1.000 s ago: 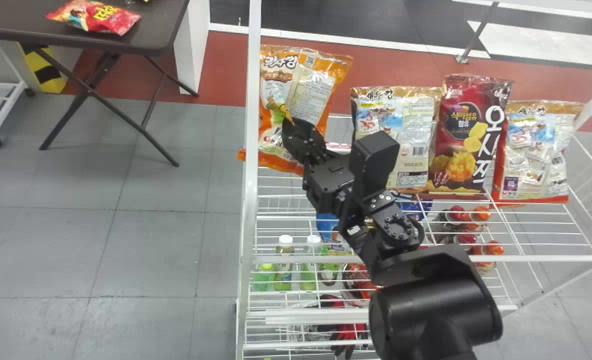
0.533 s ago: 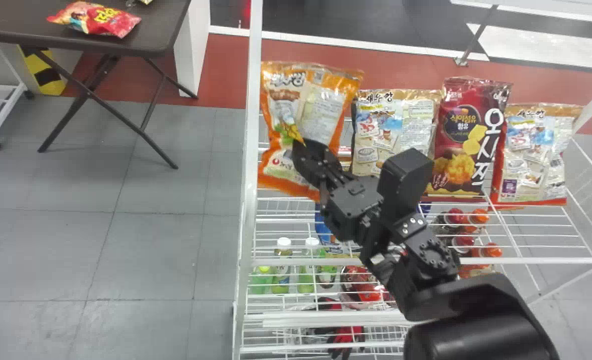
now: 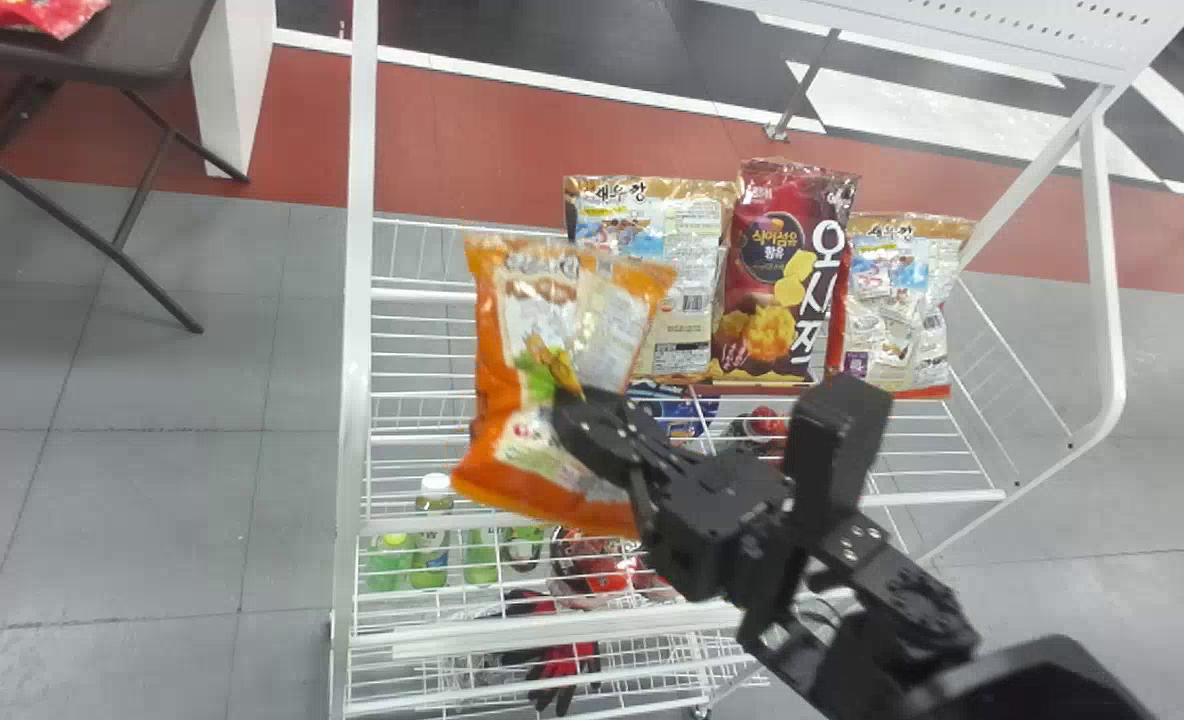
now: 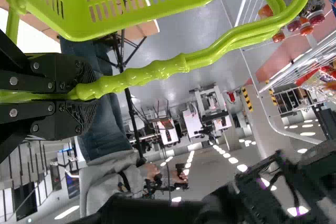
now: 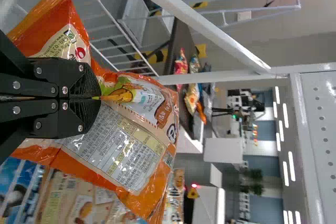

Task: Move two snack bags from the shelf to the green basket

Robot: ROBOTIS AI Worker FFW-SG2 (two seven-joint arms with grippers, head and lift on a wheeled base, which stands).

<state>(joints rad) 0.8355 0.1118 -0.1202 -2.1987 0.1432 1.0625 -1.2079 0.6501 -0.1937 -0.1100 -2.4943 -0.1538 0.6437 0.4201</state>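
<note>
Left wrist view: basket [image 4: 79,24], probably bottles [image 4: 315,6]

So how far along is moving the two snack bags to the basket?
One orange bag is off the shelf, pinched in the right gripper. The left gripper holds the green basket by its handle; I can't tell whether a bag is already inside. Left to do: putting this one in, and another if none is there yet.
</note>
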